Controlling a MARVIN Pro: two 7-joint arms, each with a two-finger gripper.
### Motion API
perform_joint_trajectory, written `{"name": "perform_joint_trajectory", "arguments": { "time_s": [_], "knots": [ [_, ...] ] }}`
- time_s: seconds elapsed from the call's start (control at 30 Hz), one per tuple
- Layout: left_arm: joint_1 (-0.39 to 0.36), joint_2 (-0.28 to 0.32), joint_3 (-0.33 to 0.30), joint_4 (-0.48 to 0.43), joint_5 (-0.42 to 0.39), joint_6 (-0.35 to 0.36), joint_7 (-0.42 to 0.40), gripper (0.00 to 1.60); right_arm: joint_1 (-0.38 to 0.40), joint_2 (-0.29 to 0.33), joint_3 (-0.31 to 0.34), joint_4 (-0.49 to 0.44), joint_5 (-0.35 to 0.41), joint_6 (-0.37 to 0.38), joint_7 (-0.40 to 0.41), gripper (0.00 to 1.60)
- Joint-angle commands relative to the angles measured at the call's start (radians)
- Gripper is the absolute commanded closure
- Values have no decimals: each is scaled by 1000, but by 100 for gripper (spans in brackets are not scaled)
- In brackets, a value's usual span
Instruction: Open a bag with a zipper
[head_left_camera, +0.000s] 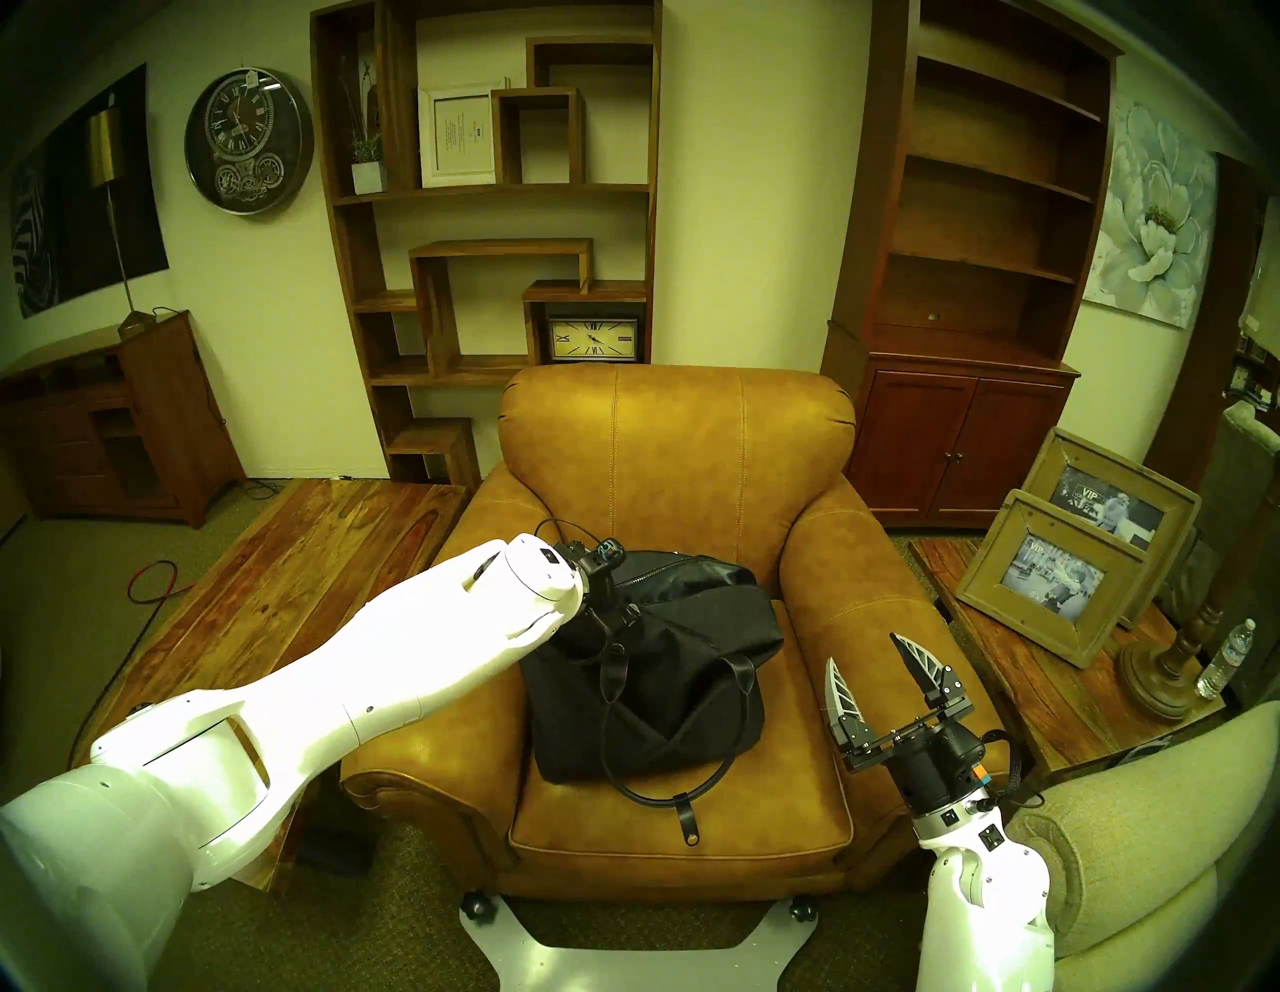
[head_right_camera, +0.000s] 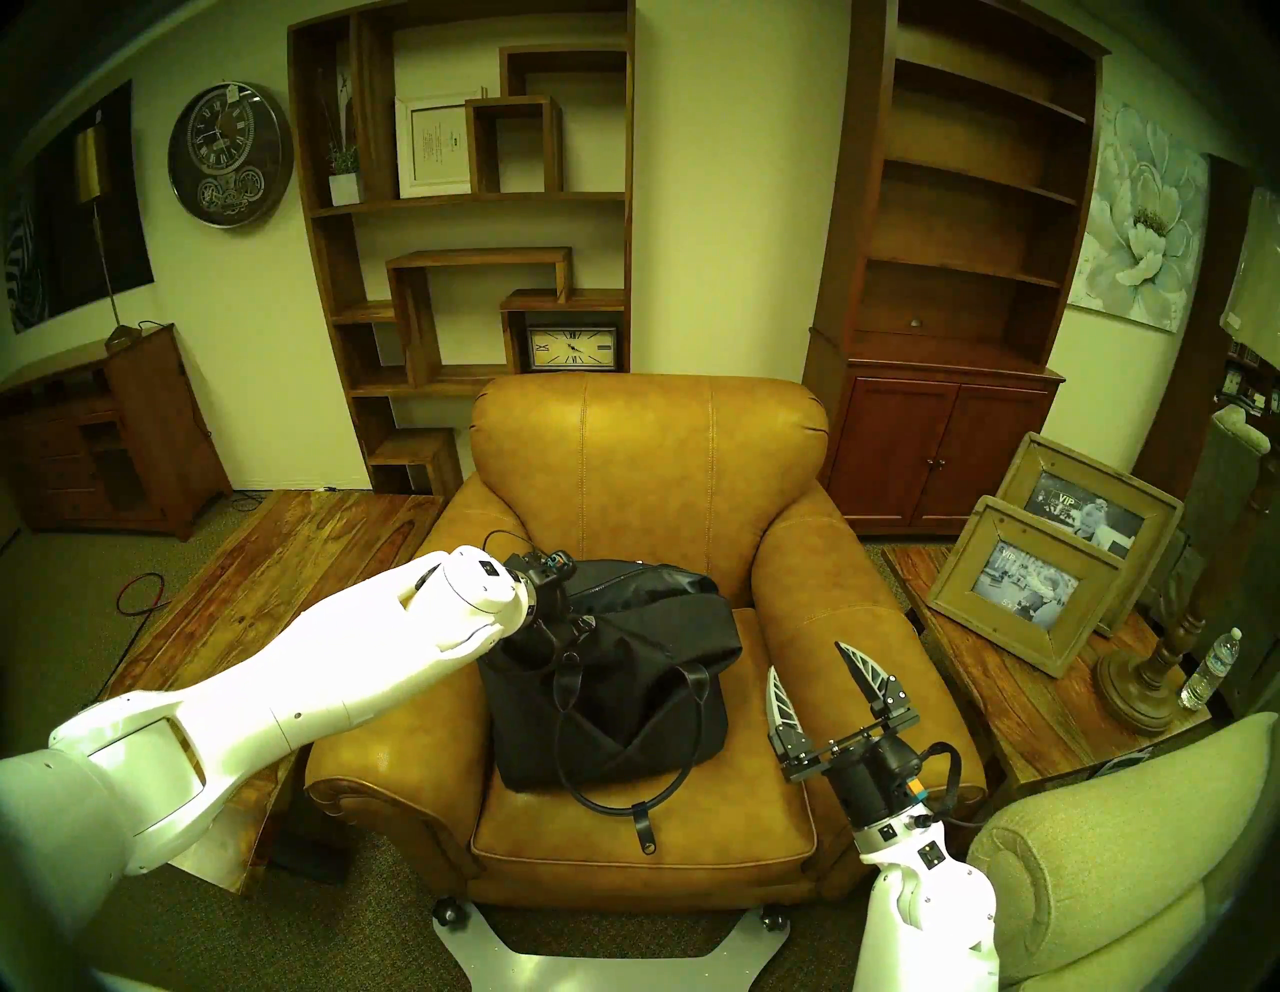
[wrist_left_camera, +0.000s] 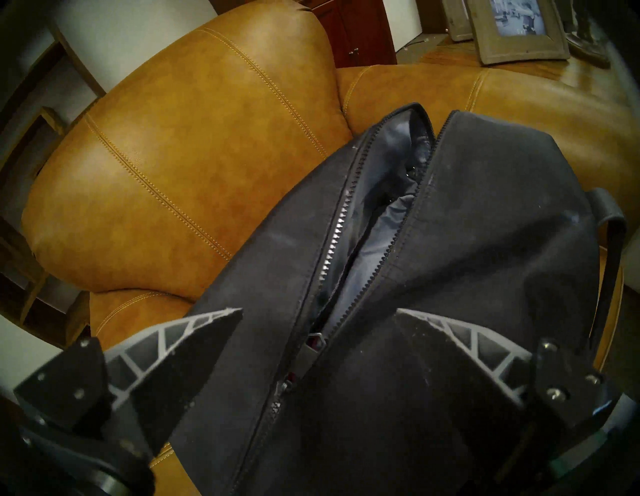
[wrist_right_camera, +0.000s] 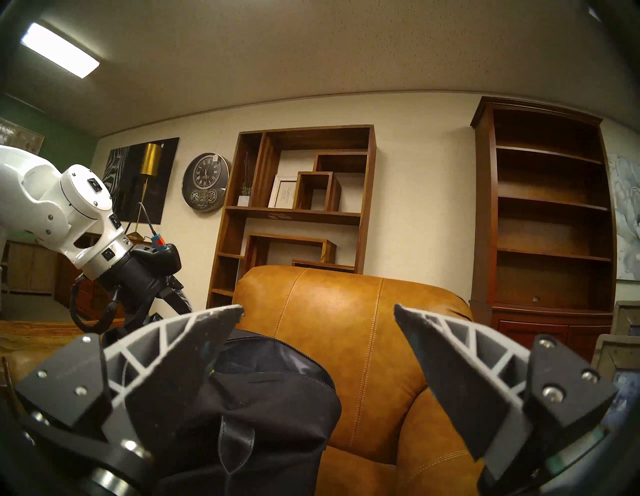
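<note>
A tan leather armchair (head_left_camera: 675, 478) is set on olive carpet (head_left_camera: 228, 928). Behind it, against a cream wall (head_left_camera: 748, 173), an open wooden shelving unit (head_left_camera: 485, 194) is placed, with a reddish-brown bookcase cabinet (head_left_camera: 970, 291) to its right. Left of the armchair a low polished wooden table (head_left_camera: 277, 575) is seen; a round dark wall clock (head_left_camera: 248, 138) is hung above.

Black fabric bag (head_left_camera: 665, 665) slumps on the armchair seat, its zipper (wrist_left_camera: 349, 263) mostly open.

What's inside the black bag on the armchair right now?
Through the parted zipper, the bag shows only grey-blue lining. Anything deeper is hidden by the fabric sides and shadow, so I cannot tell whether it holds anything.
</note>
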Motion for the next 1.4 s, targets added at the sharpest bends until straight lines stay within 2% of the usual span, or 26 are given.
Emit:
{"name": "perform_joint_trajectory", "arguments": {
  "time_s": [0.0,0.07,0.1,0.13,0.17,0.23,0.4,0.57,0.6,0.8,0.87,1.1,1.37],
  "knots": [
    [-7,-65,-62,38,-80,29,2,0,4,-4,-8,-29,4,-8,-17,0],
    [-26,-93,-69,98,-124,72,-33,0,3,-4,-9,-29,2,-8,-20,0],
    [-39,-108,-61,123,-117,103,-18,0,3,-4,-9,-30,2,-8,-21,0],
    [-39,-108,-61,123,-117,103,-18,0,3,-4,-9,-30,2,-8,-21,0],
    [-54,-118,-56,153,-134,122,-48,0,3,-4,-9,-30,1,-8,-22,0],
    [-64,-126,-46,164,-129,149,-45,0,3,-4,-9,-30,0,-8,-23,0],
    [-71,-156,-68,198,-140,153,-19,0,3,-5,-9,-30,-1,-8,-24,0],
    [-78,-158,-82,197,-139,178,15,0,3,-5,-9,-30,-1,-8,-25,0],
    [-84,-151,-68,188,-111,209,60,0,3,-5,-9,-31,-1,-8,-25,0],
    [-66,-121,-48,115,-87,290,117,0,2,-5,-10,-31,-1,-8,-25,0],
    [-59,-119,-51,102,-89,299,126,0,2,-5,-10,-31,-1,-8,-25,0],
    [-25,-138,-50,70,-62,365,241,0,2,-5,-10,-32,-1,-7,-26,0],
    [-1,-158,-61,108,-57,351,288,0,2,-5,-10,-32,-1,-7,-26,0]
  ]
}}
